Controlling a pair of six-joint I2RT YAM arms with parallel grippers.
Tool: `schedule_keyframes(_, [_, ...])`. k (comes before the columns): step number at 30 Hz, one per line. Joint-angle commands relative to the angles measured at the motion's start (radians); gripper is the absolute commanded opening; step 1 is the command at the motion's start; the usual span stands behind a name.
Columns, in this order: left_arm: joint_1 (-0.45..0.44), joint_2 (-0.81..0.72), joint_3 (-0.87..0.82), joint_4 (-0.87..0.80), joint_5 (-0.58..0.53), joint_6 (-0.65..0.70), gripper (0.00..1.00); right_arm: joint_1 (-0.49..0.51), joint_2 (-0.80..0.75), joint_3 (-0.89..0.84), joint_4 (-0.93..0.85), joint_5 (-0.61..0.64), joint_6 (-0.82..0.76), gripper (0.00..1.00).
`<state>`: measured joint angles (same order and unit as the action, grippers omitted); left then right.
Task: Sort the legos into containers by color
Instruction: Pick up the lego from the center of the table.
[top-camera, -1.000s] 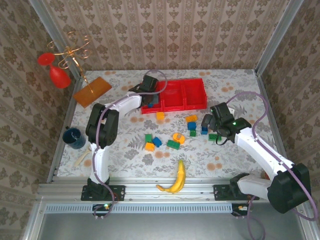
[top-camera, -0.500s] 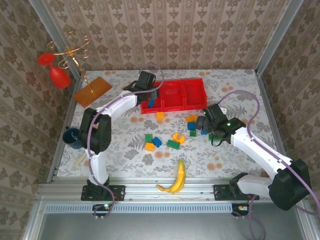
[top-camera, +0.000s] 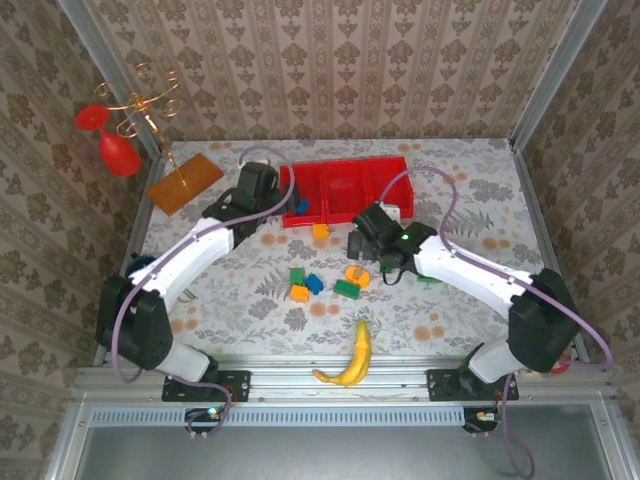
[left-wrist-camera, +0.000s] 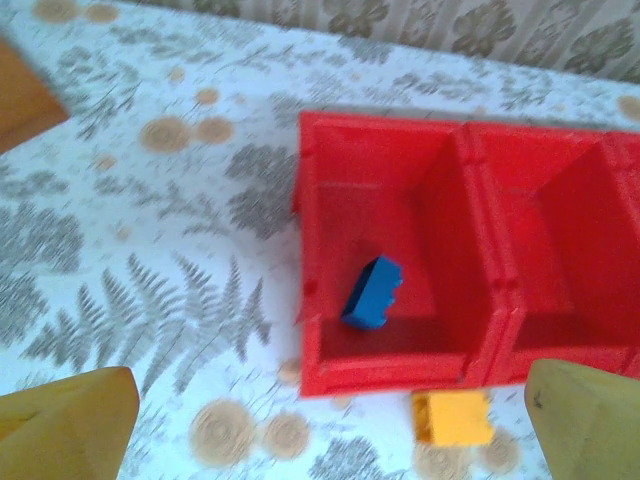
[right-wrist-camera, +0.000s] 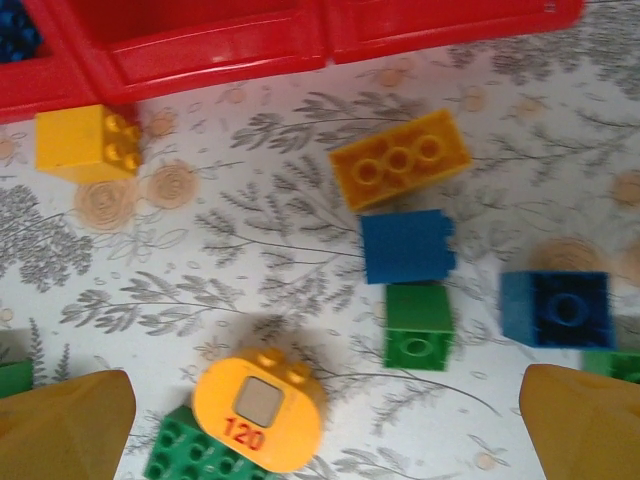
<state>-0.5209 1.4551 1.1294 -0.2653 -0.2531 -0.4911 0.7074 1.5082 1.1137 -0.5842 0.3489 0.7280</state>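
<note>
The red tray (top-camera: 385, 170) lies at the back centre, and one blue brick (top-camera: 302, 207) rests in its left compartment (left-wrist-camera: 372, 295). My left gripper (top-camera: 262, 200) hovers just left of the tray (left-wrist-camera: 320, 360), open and empty (left-wrist-camera: 330, 440). A yellow brick (left-wrist-camera: 452, 417) sits outside the tray's front wall (top-camera: 320, 232). My right gripper (top-camera: 362, 245) is open and empty (right-wrist-camera: 320, 430) above loose bricks: an orange rounded piece (right-wrist-camera: 258, 408), a green brick (right-wrist-camera: 417, 325), two blue bricks (right-wrist-camera: 407, 247) (right-wrist-camera: 555, 308) and an orange flat brick (right-wrist-camera: 400, 160).
More green, orange and blue bricks (top-camera: 314, 284) lie left of the right gripper. A banana (top-camera: 352, 358) rests near the front edge. An orange board (top-camera: 185, 182) and a red goblet on a wire stand (top-camera: 110, 140) occupy the back left.
My left gripper opened and drew back leftward from the tray, leaving the blue brick in the left compartment. My right arm swung left across the loose bricks, staying open.
</note>
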Motion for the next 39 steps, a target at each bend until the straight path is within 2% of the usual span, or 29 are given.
schedule_keyframes(1, [0.032, -0.099, -0.102, 0.025, -0.026, -0.054, 1.00, 0.032, 0.074, 0.074, 0.009, 0.037, -0.019, 1.00])
schedule_keyframes(8, [0.122, -0.309, -0.355, 0.067, 0.004, -0.145, 1.00, 0.062, 0.232, 0.200, 0.020, -0.006, -0.029, 0.99])
schedule_keyframes(18, [0.147, -0.489, -0.533, -0.012, -0.001, -0.172, 1.00, 0.067, 0.425, 0.366, 0.021, -0.044, -0.048, 0.93])
schedule_keyframes(23, [0.159, -0.514, -0.583, -0.038, 0.008, -0.184, 1.00, 0.067, 0.503, 0.433, 0.028, -0.054, -0.064, 0.89])
schedule_keyframes(28, [0.170, -0.503, -0.618, 0.004, 0.044, -0.220, 1.00, 0.066, 0.587, 0.518, -0.004, -0.030, -0.072, 0.86])
schedule_keyframes(39, [0.195, -0.440, -0.586, 0.017, 0.078, -0.201, 1.00, 0.039, 0.695, 0.608, -0.016, -0.016, -0.075, 0.79])
